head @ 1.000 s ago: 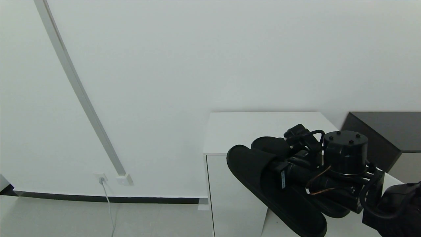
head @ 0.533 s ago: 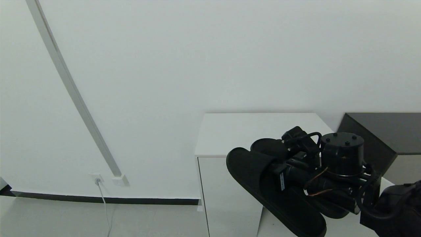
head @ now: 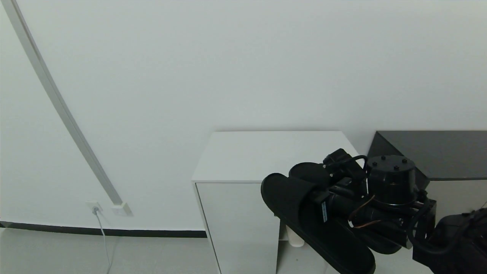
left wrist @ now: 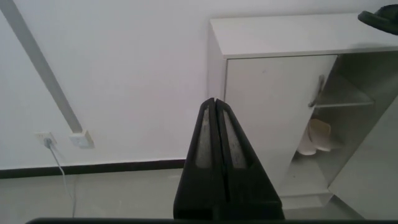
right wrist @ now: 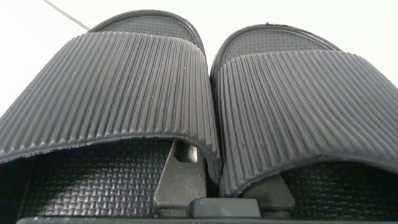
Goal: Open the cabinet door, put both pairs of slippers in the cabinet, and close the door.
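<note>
Nearest to us, the right gripper (head: 323, 205) is closed on the pair of black ribbed rubber slippers (head: 300, 198). One of its fingers (right wrist: 179, 180) is tucked under each strap, so the two inner edges are pinched together and the pair hangs side by side, toes pointing away and soles tilted down. The left gripper (left wrist: 215, 109) holds nothing, its jaws pressed flat against each other, and it hangs low, well apart from the furniture. Beyond the slippers stands the white rectangular cabinet (head: 266, 156) with its flat white door (left wrist: 273, 118) already swung open. In the left wrist view we see the slim metal handle (left wrist: 318, 92) at the door's free edge, a white shelf board (left wrist: 348, 99) inside, and a pale pair of slippers (left wrist: 317, 137) under that board. We judge that the step in hand is carrying the black pair to the opening. To do it well, we should keep the pinch firm, since only the strap edges are held. We should bring the pair down to the level of the opening, past the door's edge and not over the cabinet top. We should enter toes first and set the pair down beside or above the pale pair without nudging it. The left arm should stay clear of the door. A dark grey unit (head: 437, 152) adjoins the cabinet, and farthest off a grey wall channel (head: 57, 102) runs down to a socket (head: 95, 208).
</note>
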Tool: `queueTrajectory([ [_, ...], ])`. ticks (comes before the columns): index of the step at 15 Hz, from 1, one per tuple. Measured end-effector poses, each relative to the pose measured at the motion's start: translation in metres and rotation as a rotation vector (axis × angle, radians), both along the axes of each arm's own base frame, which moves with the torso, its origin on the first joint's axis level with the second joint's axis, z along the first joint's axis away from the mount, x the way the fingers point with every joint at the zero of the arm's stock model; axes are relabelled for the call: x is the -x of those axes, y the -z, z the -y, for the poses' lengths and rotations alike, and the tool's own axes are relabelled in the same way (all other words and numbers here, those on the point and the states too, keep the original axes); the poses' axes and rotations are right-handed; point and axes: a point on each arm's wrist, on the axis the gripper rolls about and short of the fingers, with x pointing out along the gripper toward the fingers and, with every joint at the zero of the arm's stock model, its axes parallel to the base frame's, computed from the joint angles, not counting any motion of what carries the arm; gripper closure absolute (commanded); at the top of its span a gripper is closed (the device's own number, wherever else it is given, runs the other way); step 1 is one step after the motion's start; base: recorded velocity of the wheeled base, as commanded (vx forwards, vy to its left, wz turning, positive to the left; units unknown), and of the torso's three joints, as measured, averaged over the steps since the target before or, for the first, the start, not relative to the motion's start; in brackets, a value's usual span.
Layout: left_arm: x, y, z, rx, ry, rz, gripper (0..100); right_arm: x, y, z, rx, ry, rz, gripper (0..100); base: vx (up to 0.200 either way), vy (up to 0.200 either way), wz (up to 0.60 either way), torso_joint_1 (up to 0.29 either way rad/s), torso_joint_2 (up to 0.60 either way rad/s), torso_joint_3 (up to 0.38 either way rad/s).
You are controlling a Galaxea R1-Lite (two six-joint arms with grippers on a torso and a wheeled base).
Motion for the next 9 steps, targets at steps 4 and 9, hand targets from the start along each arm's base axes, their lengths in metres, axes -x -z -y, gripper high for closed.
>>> queueTrajectory([
  [4, 0.000, 0.000, 0.000, 0.000, 0.000, 0.000, 100, 0.004, 0.003, -0.004, 0.007, -0.016, -0.007, 100, 0.000, -0.200, 0.00, 0.005, 0.00, 0.000],
  [9, 0.000, 0.000, 0.000, 0.001, 0.001, 0.002, 100, 0.012, 0.004, -0.012, 0.007, -0.049, -0.015, 100, 0.000, -0.040, 0.00, 0.000, 0.00, 0.001],
])
